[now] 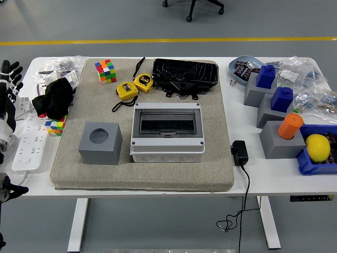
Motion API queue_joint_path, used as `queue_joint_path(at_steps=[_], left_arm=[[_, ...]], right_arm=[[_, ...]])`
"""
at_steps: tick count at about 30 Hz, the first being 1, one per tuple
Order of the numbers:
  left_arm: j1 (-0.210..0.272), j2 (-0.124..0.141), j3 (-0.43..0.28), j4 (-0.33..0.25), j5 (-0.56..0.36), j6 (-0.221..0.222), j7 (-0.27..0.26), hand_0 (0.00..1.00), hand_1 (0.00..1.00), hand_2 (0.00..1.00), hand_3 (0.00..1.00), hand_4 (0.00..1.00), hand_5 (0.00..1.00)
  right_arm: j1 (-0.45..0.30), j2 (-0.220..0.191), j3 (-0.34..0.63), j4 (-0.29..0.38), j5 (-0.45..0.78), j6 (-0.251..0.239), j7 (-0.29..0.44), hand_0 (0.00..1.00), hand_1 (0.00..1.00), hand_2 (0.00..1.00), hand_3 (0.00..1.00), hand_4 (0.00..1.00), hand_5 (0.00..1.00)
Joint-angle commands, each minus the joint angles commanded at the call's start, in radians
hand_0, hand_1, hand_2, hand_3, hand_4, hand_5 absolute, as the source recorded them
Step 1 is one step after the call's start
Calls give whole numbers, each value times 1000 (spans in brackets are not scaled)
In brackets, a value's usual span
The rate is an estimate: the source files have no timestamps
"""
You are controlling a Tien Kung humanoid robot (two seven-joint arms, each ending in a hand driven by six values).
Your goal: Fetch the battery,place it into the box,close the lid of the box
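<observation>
The grey box [167, 150] with a dark see-through lid [167, 122] stands mid-mat, and the lid lies flat on it. A black glossy flat pack [185, 74], possibly the battery, lies at the mat's far side behind the box. My left hand [7, 92] is at the picture's far left edge, off the mat, with its fingers spread upward and holding nothing. It is far from both the box and the black pack. My right arm is out of view.
On the mat are a grey block with a round hole [100, 143], two yellow tape measures [134, 86] and a colour cube [106, 70]. A black cloth [54, 97] and a white power strip [29, 142] lie at the left. At the right are grey and blue blocks [271, 95], an orange cap [290, 126], a lemon [317, 147] and a black adapter [239, 153].
</observation>
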Motion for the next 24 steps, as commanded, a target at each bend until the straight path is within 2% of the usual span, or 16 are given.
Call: queue_joint_path(at_steps=[2,5,6,11,12,17,18,23,24], left_arm=[[-1,-5,-5,11,76,-8,-9,998,998,998,862,998,998],[1,-8,-13,11,76,1,-19,998,998,998,862,998,998],[1,-7,-16,11,67,7,-24,998,998,998,628,998,998],[1,-12,-26,23,-37,12,-45,998,998,998,628,998,998],[1,-15,-28,28,-74,8,-52,998,998,998,863,998,998],[2,-26,-39,41,-286,0,-74,998,998,998,863,998,998],[2,-25,-37,43,-330,3,-79,998,972,859,998,998,998],[1,-28,-41,55,-526,10,-99,998,972,859,998,998,998],[1,-29,-44,55,-565,8,-100,978,743,748,998,998,998]], right_arm=[[0,1,3,1,-2,1,0,698,643,667,723,998,929],[0,3,6,1,-4,2,0,698,643,667,723,998,929],[-1,3,6,1,-4,2,-1,698,643,667,723,998,929],[-1,4,5,0,-1,2,-2,698,643,667,723,998,929],[-1,4,5,0,-1,1,-2,696,643,667,723,998,929],[-2,6,11,0,-3,2,-2,696,643,667,723,998,929],[-2,6,12,0,-4,2,-2,697,642,667,723,998,929],[0,8,15,-1,-4,2,-3,697,642,667,723,998,929],[0,8,16,0,-5,2,-3,696,643,667,723,998,930]])
